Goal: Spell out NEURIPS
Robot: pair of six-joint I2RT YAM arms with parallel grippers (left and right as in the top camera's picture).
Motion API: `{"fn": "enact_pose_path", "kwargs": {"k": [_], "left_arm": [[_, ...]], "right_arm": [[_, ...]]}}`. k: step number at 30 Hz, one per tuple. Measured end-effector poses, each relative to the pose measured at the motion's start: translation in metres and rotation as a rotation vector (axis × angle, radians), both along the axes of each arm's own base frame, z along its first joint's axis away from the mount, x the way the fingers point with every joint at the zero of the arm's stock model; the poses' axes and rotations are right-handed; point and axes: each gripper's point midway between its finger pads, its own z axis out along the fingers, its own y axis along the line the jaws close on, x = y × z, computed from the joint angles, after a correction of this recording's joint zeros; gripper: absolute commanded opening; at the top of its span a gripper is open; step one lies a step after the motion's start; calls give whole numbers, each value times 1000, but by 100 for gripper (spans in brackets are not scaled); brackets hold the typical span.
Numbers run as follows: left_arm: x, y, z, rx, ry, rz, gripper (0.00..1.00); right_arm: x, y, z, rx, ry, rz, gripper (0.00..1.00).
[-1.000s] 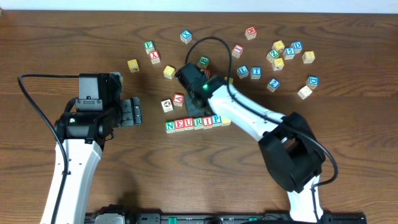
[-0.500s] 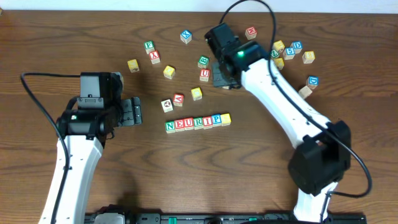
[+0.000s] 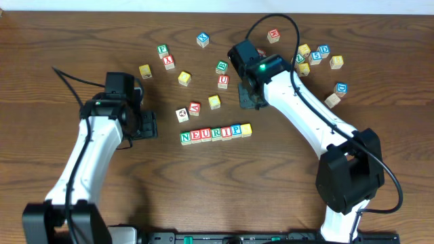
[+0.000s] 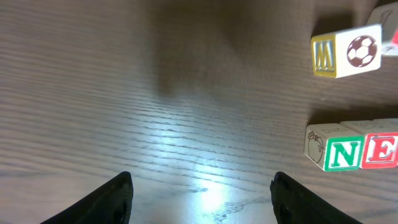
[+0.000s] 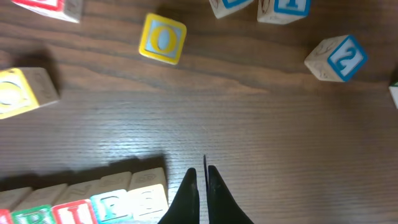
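Observation:
The NEURIPS row (image 3: pixel 215 133) lies in the middle of the table: green N (image 3: pixel 185 137), red E (image 3: pixel 195 136), red U (image 3: pixel 206 135), green R (image 3: pixel 216 133), red I (image 3: pixel 226 132), blue P (image 3: pixel 236 131) and a yellow-faced cube (image 3: pixel 246 129). My left gripper (image 3: pixel 148 125) is open just left of the N, holding nothing. Its wrist view shows the N (image 4: pixel 342 154) and E (image 4: pixel 379 151) at the right, beyond the spread gripper (image 4: pixel 202 199). My right gripper (image 3: pixel 249 102) is shut and empty, behind the row's right end. In the right wrist view the gripper (image 5: pixel 202 193) is right of the yellow-faced cube (image 5: pixel 148 196).
Loose cubes lie behind the row: a white ball cube (image 3: pixel 182 115), a red A (image 3: pixel 194 108), a yellow one (image 3: pixel 214 102), a red U (image 3: pixel 222 81). More are scattered at the back left (image 3: pixel 163 49), and several cluster at the back right (image 3: pixel 313 57). A yellow O cube (image 5: pixel 163 38) lies ahead of the right gripper.
The right gripper left the spot just behind the row's middle, swung to the back, then came a little forward. The left arm swung, its gripper edged toward the N, and its jaws narrowed somewhat.

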Motion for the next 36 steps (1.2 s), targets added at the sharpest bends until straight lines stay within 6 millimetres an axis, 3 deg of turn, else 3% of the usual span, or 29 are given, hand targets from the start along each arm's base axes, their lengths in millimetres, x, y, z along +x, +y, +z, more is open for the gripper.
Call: {"fn": "enact_pose_path", "kwargs": {"k": [6,9,10,20,29,36], "left_arm": [[-2,-4,-14,-24,51,-3,67],[-2,-5,-14,-30,51,-5,47],[-2,-6,-14,-32,51,-5,46],[-3,-13,-16,-77,49,-9,41],[-12,-24,-27,-110,73,-31,41],[-19,-38,-32,-115,89,-77,36]], "right_arm": [[-3,-17,-11,-17,30,-32,1],[-1,-22,-11,-18,32,-45,1],[-1,-23,-11,-17,32,-51,1],[0,-33,-14,27,63,-87,1],[-20,-38,-35,15,137,-96,1],[-22,-37,-37,21,142,-106,1]]}}
